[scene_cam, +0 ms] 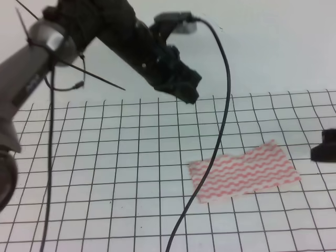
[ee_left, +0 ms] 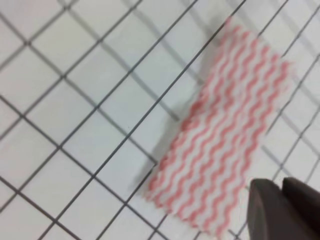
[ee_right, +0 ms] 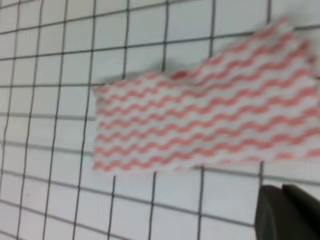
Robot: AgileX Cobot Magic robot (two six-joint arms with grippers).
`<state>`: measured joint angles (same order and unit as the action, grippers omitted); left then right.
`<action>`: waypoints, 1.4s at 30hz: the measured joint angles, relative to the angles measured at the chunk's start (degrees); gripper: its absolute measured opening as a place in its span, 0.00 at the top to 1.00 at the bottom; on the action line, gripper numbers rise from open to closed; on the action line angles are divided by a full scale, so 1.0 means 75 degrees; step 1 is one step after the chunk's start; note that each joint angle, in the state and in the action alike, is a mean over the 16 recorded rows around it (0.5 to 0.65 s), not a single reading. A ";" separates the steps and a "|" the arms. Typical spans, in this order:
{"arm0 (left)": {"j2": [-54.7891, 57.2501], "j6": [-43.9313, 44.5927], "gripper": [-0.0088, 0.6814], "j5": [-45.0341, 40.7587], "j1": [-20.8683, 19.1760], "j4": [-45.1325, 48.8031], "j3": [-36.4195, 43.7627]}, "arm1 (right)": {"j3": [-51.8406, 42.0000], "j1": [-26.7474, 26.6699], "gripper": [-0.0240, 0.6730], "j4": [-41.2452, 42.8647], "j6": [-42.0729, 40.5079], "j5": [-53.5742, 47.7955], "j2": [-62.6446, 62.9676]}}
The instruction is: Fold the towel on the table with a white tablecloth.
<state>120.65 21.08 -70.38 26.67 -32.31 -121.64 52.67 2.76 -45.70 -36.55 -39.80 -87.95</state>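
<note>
The towel, white with pink-red wavy stripes, lies flat and slightly slanted on the white tablecloth with its black grid, right of the table's middle. My left gripper hangs high above the cloth, up and left of the towel, its fingers together and holding nothing. In the left wrist view the towel lies beyond the dark fingertips. My right gripper shows only partly at the right edge, just beside the towel's far right corner. In the right wrist view the towel lies spread ahead of the gripper, whose fingers look closed.
A black cable hangs from the left arm and crosses the high view in front of the towel's left end, without lying on it. The grid cloth stretches on all sides of the towel, with a plain white wall behind.
</note>
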 joint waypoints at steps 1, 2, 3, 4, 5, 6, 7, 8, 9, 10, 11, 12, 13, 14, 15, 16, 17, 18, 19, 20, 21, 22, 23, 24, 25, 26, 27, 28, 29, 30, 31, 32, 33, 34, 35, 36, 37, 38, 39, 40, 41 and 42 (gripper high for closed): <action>-0.0144 -0.0001 0.93 -0.0003 0.0002 -0.0005 0.0000 | -0.0162 0.0054 0.96 -0.0180 -0.0128 0.0069 0.0000; -0.0291 -0.0002 0.94 -0.0005 0.0005 -0.0009 0.0000 | -0.0313 0.0097 0.96 -0.0353 -0.0251 0.0141 0.0000; -0.0440 -0.0002 0.95 -0.0008 0.0008 -0.0014 0.0002 | -0.0452 0.0129 0.96 -0.0519 -0.0368 0.0211 0.0000; -0.0588 -0.0002 0.96 -0.0011 0.0011 -0.0018 0.0009 | -0.0579 0.0153 0.96 -0.0681 -0.0478 0.0279 0.0000; -0.0739 -0.0002 0.96 -0.0013 0.0014 -0.0021 0.0021 | -0.0692 0.0167 0.95 -0.0835 -0.0572 0.0343 -0.0002; -0.0889 -0.0002 0.97 -0.0016 0.0015 -0.0020 0.0041 | -0.0791 0.0174 0.95 -0.0969 -0.0647 0.0404 -0.0007; -0.1040 -0.0002 0.98 -0.0019 0.0016 -0.0018 0.0073 | -0.0875 0.0178 0.94 -0.1086 -0.0704 0.0460 -0.0016; -0.1194 -0.0002 0.98 -0.0022 0.0017 -0.0013 0.0119 | -0.0935 0.0178 0.93 -0.1144 -0.0718 0.0512 -0.0032; -0.1347 0.0000 0.98 -0.0025 0.0018 -0.0007 0.0183 | -0.0992 0.0178 0.92 -0.1216 -0.0736 0.0558 -0.0053; -0.1500 0.0006 0.98 -0.0028 0.0019 -0.0001 0.0262 | -0.1040 0.0178 0.91 -0.1276 -0.0739 0.0599 -0.0079; -0.1654 0.0013 0.99 -0.0030 0.0020 0.0005 0.0362 | -0.1076 0.0178 0.90 -0.1329 -0.0728 0.0637 -0.0112; -0.1810 0.0023 0.99 -0.0032 0.0021 0.0011 0.0485 | -0.1103 0.0178 0.89 -0.1380 -0.0710 0.0668 -0.0151; -0.1966 0.0036 0.99 -0.0033 0.0022 0.0017 0.0626 | -0.1124 0.0178 0.88 -0.1431 -0.0691 0.0694 -0.0196; -0.2129 0.0052 0.99 -0.0030 0.0023 0.0024 0.0792 | -0.1138 0.0178 0.87 -0.1481 -0.0672 0.0714 -0.0246; -0.2298 0.0070 0.99 -0.0015 0.0024 0.0030 0.0985 | -0.1147 0.0178 0.86 -0.1531 -0.0654 0.0730 -0.0300; -0.2473 0.0092 0.99 0.0015 0.0025 0.0036 0.1204 | -0.1151 0.0178 0.85 -0.1581 -0.0638 0.0744 -0.0356; -0.2659 0.0118 0.99 0.0065 0.0025 0.0042 0.1449 | -0.1151 0.0178 0.84 -0.1630 -0.0624 0.0753 -0.0412; -0.2854 0.0145 0.99 0.0137 0.0025 0.0046 0.1721 | -0.1151 0.0178 0.83 -0.1677 -0.0610 0.0760 -0.0468; -0.3054 0.0174 0.99 0.0227 0.0025 0.0050 0.2011 | -0.1151 0.0178 0.82 -0.1720 -0.0599 0.0767 -0.0524; -0.3264 0.0207 0.99 0.0338 0.0025 0.0052 0.2323 | -0.1151 0.0178 0.81 -0.1755 -0.0589 0.0779 -0.0580; -0.3481 0.0249 0.99 0.0471 0.0025 0.0046 0.2654 | -0.1151 0.0178 0.80 -0.1781 -0.0581 0.0793 -0.0634; -0.3700 0.0296 0.99 0.0625 0.0025 0.0031 0.2995 | -0.1151 0.0178 0.79 -0.1802 -0.0575 0.0808 -0.0685; -0.3923 0.0349 0.99 0.0800 0.0025 0.0006 0.3348 | -0.1151 0.0178 0.78 -0.1820 -0.0572 0.0826 -0.0733; -0.4146 0.0406 0.99 0.0995 0.0025 -0.0030 0.3709 | -0.1151 0.0178 0.77 -0.1837 -0.0572 0.0848 -0.0774; -0.4369 0.0467 0.99 0.1205 0.0025 -0.0080 0.4073 | -0.1151 0.0178 0.75 -0.1852 -0.0572 0.0874 -0.0810; -0.4589 0.0532 0.99 0.1432 0.0025 -0.0144 0.4440 | -0.1151 0.0178 0.73 -0.1870 -0.0572 0.0902 -0.0842; -0.4801 0.0603 0.99 0.1672 0.0025 -0.0222 0.4802 | -0.1151 0.0178 0.71 -0.1890 -0.0574 0.0933 -0.0871; -0.5003 0.0675 0.99 0.1920 0.0025 -0.0310 0.5152 | -0.1151 0.0178 0.69 -0.1914 -0.0571 0.0966 -0.0898; -0.5194 0.0747 0.99 0.2177 0.0025 -0.0409 0.5493 | -0.1151 0.0178 0.66 -0.1942 -0.0566 0.0998 -0.0923; -0.5370 0.0818 0.99 0.2436 0.0025 -0.0516 0.5818 | -0.1151 0.0178 0.64 -0.1973 -0.0561 0.1026 -0.0949; -0.5529 0.0888 0.99 0.2684 0.0025 -0.0628 0.6121 | -0.1151 0.0178 0.62 -0.2007 -0.0554 0.1050 -0.0978; -0.5668 0.0955 0.99 0.2919 0.0025 -0.0743 0.6402 | -0.1151 0.0178 0.60 -0.2043 -0.0545 0.1075 -0.1011; -0.5787 0.1018 0.99 0.3132 0.0025 -0.0859 0.6658 | -0.1151 0.0178 0.58 -0.2082 -0.0535 0.1104 -0.1049; -0.5885 0.1081 0.99 0.3324 0.0025 -0.0976 0.6887 | -0.1151 0.0178 0.56 -0.2125 -0.0525 0.1138 -0.1092; -0.5966 0.1142 0.99 0.3499 0.0025 -0.1094 0.7096 | -0.1151 0.0178 0.54 -0.2177 -0.0517 0.1175 -0.1140; -0.6030 0.1200 0.99 0.3652 0.0025 -0.1210 0.7279 | -0.1151 0.0178 0.52 -0.2243 -0.0519 0.1210 -0.1192; -0.6078 0.1250 0.99 0.3784 0.0025 -0.1319 0.7438 | -0.1151 0.0178 0.50 -0.2326 -0.0540 0.1243 -0.1246; -0.6114 0.1297 0.99 0.3897 0.0025 -0.1423 0.7577 | -0.1151 0.0178 0.48 -0.2430 -0.0579 0.1275 -0.1305; -0.6137 0.1342 0.99 0.3988 0.0025 -0.1520 0.7693 | -0.1151 0.0178 0.47 -0.2551 -0.0635 0.1305 -0.1368; -0.6148 0.1385 0.99 0.4060 0.0025 -0.1607 0.7787 | -0.1151 0.0177 0.46 -0.2682 -0.0701 0.1333 -0.1436; -0.6150 0.1427 0.99 0.4117 0.0025 -0.1684 0.7860 | -0.1150 0.0177 0.45 -0.2823 -0.0775 0.1360 -0.1508; -0.6145 0.1464 0.99 0.4158 0.0025 -0.1746 0.7915 | -0.1150 0.0176 0.45 -0.2965 -0.0852 0.1387 -0.1583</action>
<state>74.56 32.06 -39.19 26.86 -45.40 -62.27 44.05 4.08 -67.94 -42.94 -29.40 -99.82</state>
